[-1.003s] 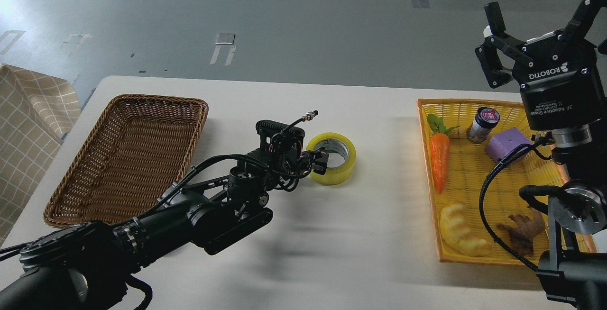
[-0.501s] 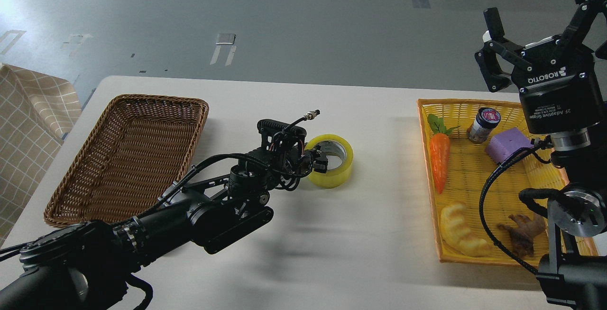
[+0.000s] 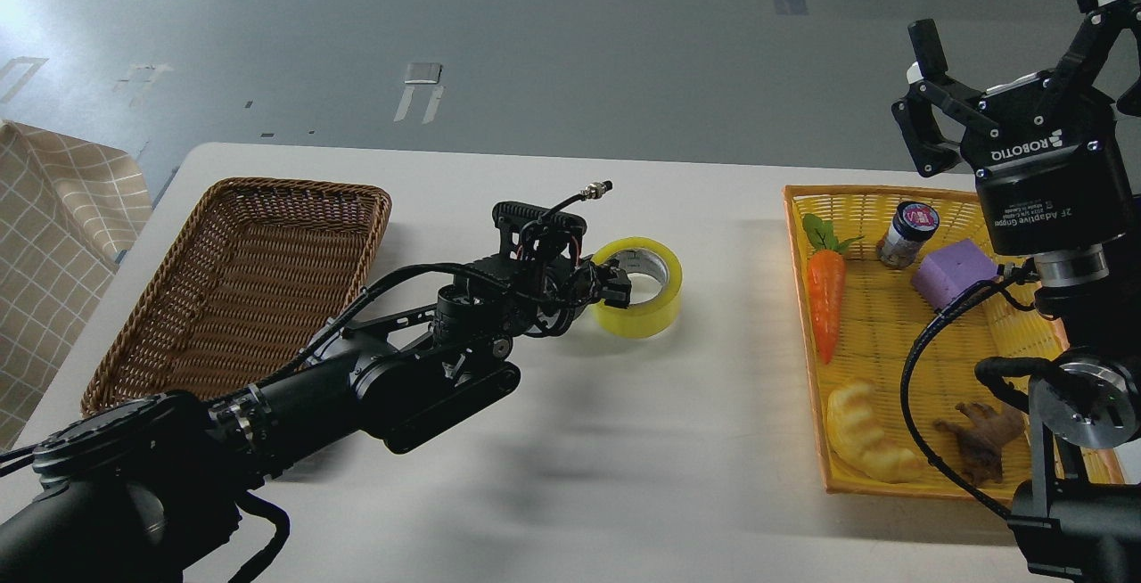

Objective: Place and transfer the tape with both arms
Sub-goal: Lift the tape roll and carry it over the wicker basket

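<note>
The tape (image 3: 658, 314), a yellow translucent roll with a grey-white core, is at the table's middle, tilted and slightly off the surface. My left gripper (image 3: 613, 287) reaches in from the left and is shut on the roll's near wall, with one finger inside the core. My right gripper (image 3: 1007, 26) is raised high at the right, above the yellow basket (image 3: 856, 192). Its fingers are spread wide and hold nothing. It is far from the tape.
A brown wicker basket (image 3: 294, 184) stands on the left of the white table (image 3: 642, 476). The yellow basket holds a carrot (image 3: 826, 298), a small jar (image 3: 902, 234), a purple block (image 3: 949, 271), a croissant toy (image 3: 865, 436) and a brown toy (image 3: 980, 440). A checked cloth (image 3: 45, 235) hangs at far left.
My left gripper closed on the tape and moved it a little to the right and up, tilting it. My right gripper sank slightly.
</note>
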`<state>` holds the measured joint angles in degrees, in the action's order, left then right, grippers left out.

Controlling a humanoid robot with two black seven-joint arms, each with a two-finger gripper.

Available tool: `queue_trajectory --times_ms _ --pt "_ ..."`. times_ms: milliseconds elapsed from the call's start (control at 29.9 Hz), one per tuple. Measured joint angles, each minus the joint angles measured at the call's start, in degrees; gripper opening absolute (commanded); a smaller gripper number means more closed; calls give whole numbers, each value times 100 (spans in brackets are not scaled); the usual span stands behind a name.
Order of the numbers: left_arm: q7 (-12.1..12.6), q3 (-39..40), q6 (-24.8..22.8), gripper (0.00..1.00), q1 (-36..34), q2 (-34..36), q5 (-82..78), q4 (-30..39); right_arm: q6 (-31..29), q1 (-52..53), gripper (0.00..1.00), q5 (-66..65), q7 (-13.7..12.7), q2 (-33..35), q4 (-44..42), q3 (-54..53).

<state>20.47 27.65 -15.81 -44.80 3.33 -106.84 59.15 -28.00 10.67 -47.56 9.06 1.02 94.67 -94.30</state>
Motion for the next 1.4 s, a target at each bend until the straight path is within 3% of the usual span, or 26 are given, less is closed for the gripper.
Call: queue_trajectory --times_ms 334,568,836,1003,1404 --pt "-364 781 115 0 -313 857 495 791 0 67 100 1 0 154 -7 -1" --pt "-518 1171 117 0 -234 2290 535 1685 0 82 100 -31 0 384 -64 -3" --pt "-828 1757 123 0 578 4090 659 2489 0 80 100 -47 0 586 -108 -5" --pt "-1143 1893 141 0 977 5147 664 2760 0 76 100 -51 0 796 -106 -13" --pt "-1466 1907 741 0 2177 5949 656 2697 0 5 100 -52 0 819 -91 -19"
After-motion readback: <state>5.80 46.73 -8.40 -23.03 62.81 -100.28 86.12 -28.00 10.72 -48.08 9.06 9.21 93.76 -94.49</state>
